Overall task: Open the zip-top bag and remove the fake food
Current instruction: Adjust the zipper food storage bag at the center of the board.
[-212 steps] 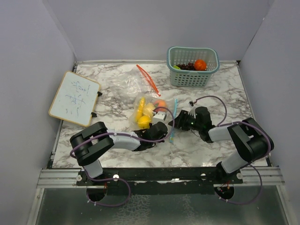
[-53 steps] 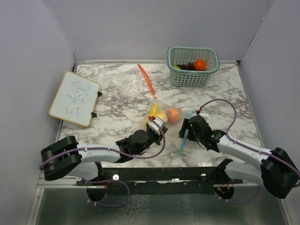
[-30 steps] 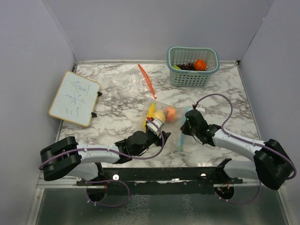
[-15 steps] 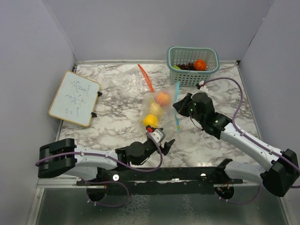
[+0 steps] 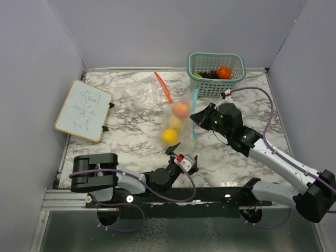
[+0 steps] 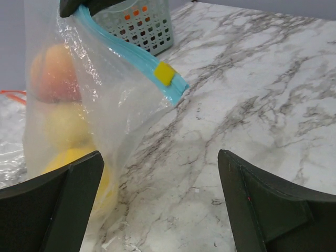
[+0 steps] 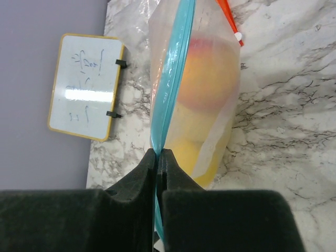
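Observation:
A clear zip-top bag [image 5: 177, 119] hangs by its blue zip strip [image 5: 195, 113], and my right gripper [image 5: 196, 116] is shut on that strip. In the right wrist view the jaws [image 7: 158, 155] pinch the strip [image 7: 170, 89] flat. Fake food shows inside the bag: a pink-yellow peach [image 5: 181, 109] [image 7: 210, 79] on top and yellow pieces with a lemon [image 5: 169, 136] below. My left gripper [image 5: 182, 156] is held above the table near the front edge, open and empty, clear of the bag. Its view shows the bag [image 6: 79, 105] and a yellow slider [image 6: 164, 73] ahead of the fingers [image 6: 268, 205].
A teal mesh basket [image 5: 216, 86] at the back right holds an orange [image 5: 224, 72] and dark pieces. A second flat bag with a red zip [image 5: 163, 86] lies at the back middle. A whiteboard [image 5: 84, 110] rests at the left.
My left gripper let go of the bag, opened wide and rose. My right gripper lifted the bag by its zip strip, almost straight up.

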Robot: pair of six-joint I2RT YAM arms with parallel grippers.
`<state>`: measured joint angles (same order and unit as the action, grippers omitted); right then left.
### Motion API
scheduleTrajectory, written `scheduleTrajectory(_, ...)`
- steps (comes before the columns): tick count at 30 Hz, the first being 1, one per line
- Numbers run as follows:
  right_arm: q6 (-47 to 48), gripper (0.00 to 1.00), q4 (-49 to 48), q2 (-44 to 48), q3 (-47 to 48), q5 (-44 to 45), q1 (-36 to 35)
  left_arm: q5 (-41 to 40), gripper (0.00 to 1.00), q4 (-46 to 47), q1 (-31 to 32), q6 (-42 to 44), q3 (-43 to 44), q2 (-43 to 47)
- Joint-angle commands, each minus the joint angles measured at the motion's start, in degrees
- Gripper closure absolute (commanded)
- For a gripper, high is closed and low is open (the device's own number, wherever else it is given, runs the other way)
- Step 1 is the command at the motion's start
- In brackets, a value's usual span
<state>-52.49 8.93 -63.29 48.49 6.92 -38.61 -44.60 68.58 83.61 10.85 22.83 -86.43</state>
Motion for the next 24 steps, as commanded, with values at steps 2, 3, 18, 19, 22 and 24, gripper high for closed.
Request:
scheduleTrajectory(2,-2.25,0.98,-4.08,2.39,-1.11,-2.99,-0.39,-12.09,0.10,28.24,1.34,19.03,2.68,-10.08)
scheduleTrajectory(3,-2.26,0.98,-4.09,2.64,-1.26,-3.16,-0.54,-12.72,0.11,31.09,1.49,21.05,3.27,-12.16)
scheduleTrajectory(18,-2.45,0.98,-4.80,4.93,-3.77,-4.26,-1.12,-13.76,0.18,32.89,0.10,24.79,10.99,-17.67)
scheduleTrajectory(19,-2.49,0.98,-4.80,5.04,-3.69,-4.34,-1.12,-13.56,0.20,32.87,-0.56,24.53,10.94,-17.71)
scheduleTrajectory(22,-2.32,0.98,-4.36,5.64,-2.91,-4.37,-1.12,-12.94,0.29,32.89,-1.83,24.25,10.48,-17.59)
scheduleTrajectory(24,-1.84,0.98,-3.75,5.92,-2.11,-4.24,-1.11,-12.62,0.36,32.85,-2.18,24.25,9.97,-17.12)
